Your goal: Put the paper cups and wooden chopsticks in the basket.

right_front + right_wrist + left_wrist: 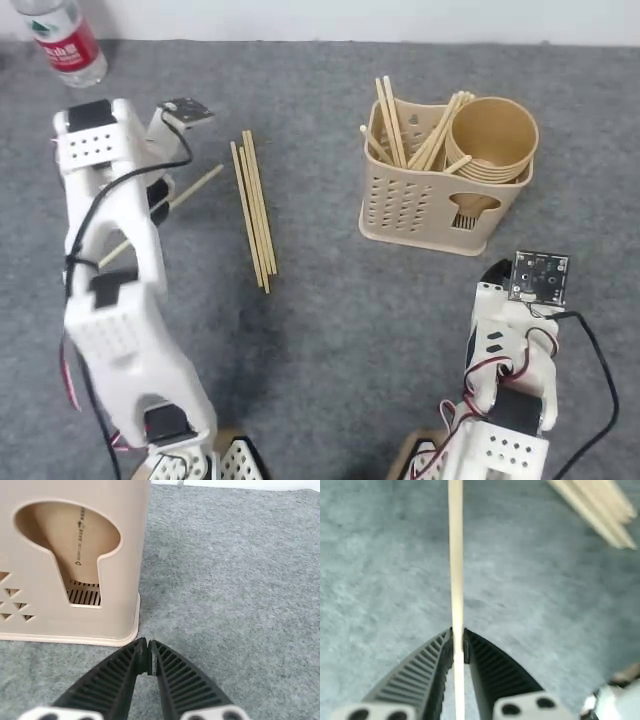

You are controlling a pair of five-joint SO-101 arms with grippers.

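My left gripper (458, 642) is shut on a single wooden chopstick (455, 570), held above the grey mat; in the high view that chopstick (185, 192) slants across the left arm. Several more chopsticks (254, 208) lie in a bundle on the mat to its right, their ends visible as chopsticks (600, 510). The beige basket (420, 215) stands at the back right and holds several chopsticks (392, 125) and stacked paper cups (492, 140). My right gripper (148, 657) is shut and empty, low over the mat just in front of the basket (75, 610).
A plastic water bottle (65, 40) with a red label lies at the back left corner. Open grey mat stretches between the loose chopsticks and the basket and in front of both arms.
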